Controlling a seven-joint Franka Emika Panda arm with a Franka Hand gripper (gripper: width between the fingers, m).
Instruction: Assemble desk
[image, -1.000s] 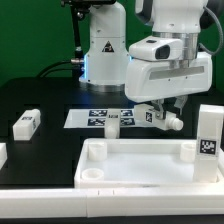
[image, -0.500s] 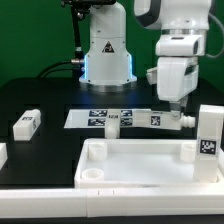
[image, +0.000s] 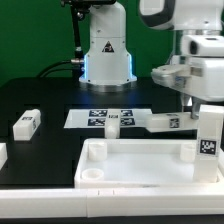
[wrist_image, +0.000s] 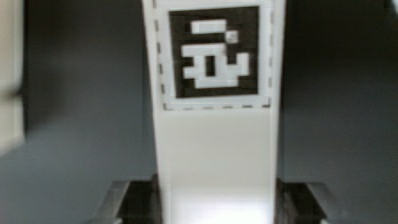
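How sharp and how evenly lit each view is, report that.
Exterior view: fairly sharp, white desk panel near overexposed against the black table, bluish glow on the robot base. Wrist view: soft; the held leg and its tag have fuzzy edges, dim surroundings.

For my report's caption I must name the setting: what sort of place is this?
Probably a robotics lab test bench: a white robot body, a black table carrying a marker board with printed tags, and a plain green backdrop.
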